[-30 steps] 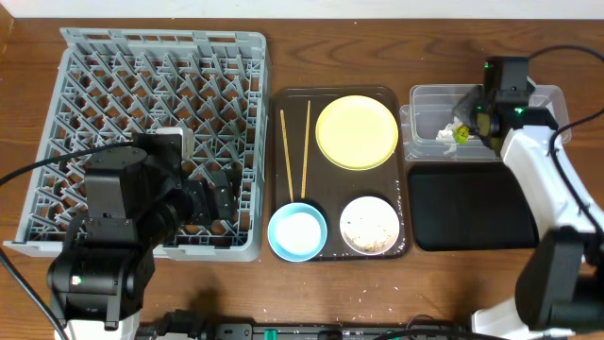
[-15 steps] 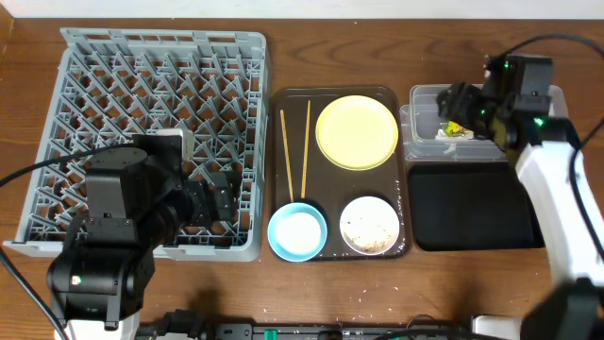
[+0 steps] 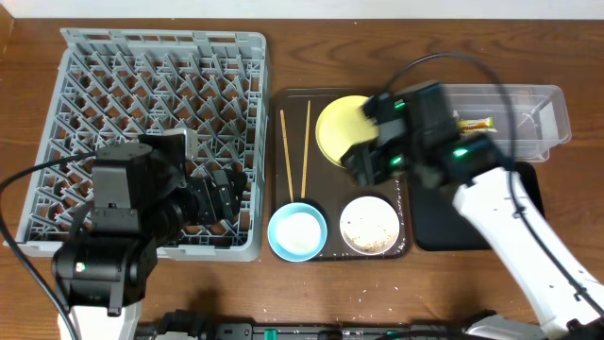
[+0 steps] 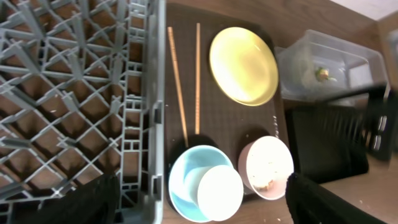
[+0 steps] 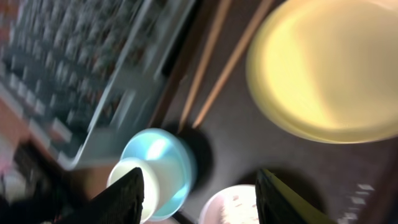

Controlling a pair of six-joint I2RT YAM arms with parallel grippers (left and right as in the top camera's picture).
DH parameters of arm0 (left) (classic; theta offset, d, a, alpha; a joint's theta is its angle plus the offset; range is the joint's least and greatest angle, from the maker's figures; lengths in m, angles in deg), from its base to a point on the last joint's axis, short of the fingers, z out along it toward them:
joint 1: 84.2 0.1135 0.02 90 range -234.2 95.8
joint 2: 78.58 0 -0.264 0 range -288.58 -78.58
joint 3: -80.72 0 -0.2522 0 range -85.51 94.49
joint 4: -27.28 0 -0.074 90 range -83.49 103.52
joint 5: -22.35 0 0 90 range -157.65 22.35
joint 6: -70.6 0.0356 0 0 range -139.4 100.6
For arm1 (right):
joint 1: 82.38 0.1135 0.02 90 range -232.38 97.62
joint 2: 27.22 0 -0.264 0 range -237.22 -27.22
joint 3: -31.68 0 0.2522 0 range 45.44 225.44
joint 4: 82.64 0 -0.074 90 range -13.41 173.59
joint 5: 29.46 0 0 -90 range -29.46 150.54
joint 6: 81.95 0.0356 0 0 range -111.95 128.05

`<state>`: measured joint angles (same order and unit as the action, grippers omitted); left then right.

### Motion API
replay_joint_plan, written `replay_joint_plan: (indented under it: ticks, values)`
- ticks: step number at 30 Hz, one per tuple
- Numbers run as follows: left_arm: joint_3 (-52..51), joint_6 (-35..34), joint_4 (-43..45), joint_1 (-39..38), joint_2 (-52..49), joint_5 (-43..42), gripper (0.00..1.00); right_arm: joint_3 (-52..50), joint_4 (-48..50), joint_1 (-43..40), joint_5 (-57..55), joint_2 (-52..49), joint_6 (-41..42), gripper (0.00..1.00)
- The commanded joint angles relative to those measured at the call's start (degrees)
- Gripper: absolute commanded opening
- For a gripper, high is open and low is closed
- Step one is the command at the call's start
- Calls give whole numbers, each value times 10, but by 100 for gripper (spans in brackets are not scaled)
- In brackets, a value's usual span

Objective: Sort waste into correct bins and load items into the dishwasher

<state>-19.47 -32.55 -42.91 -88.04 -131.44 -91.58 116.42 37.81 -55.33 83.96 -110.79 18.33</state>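
My right gripper [image 3: 362, 153] hangs open and empty over the yellow plate [image 3: 340, 121], and its wrist view [image 5: 202, 200] is blurred. Below it lie two chopsticks [image 5: 230, 62], the light blue bowl [image 5: 163, 155] with the white cup [image 5: 132, 182] in it, and the small white bowl [image 5: 231, 208] with crumbs. The green-and-yellow wrapper [image 3: 475, 123] lies in the clear tub [image 3: 538, 99]. My left gripper [image 3: 223, 194] is open and empty over the right edge of the grey dish rack [image 3: 160, 85]; its wrist view [image 4: 205, 208] shows the cup [image 4: 219, 191], bowl [image 4: 186, 180] and plate [image 4: 244, 65].
The dishes sit on a dark brown serving tray [image 3: 326, 184] between the rack and the bins. The black tray [image 3: 436, 225] lies in front of the clear tub, partly under my right arm. A few crumbs lie on the wooden table near the front edge.
My right arm has swung left from the clear tub to above the yellow plate. The wrapper stays in the tub. My left arm has moved and turned slightly.
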Motion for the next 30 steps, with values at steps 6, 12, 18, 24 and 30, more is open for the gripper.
replay_joint_plan:
  ticks: [6,12,18,24,30]
  values:
    - [9,-3,-1,2,-3,39,96,0,-37,150,-83,-92,-26,53]
    - [9,-3,0,2,-3,41,97,0,-38,173,-98,-172,-5,43]
    - [9,-3,12,2,-4,41,97,2,-39,172,-95,-181,3,2]
    - [9,-52,30,2,-4,40,98,2,-41,128,-40,-93,-14,1]
    - [9,-95,100,2,-15,-133,98,3,61,-61,203,56,-59,1]
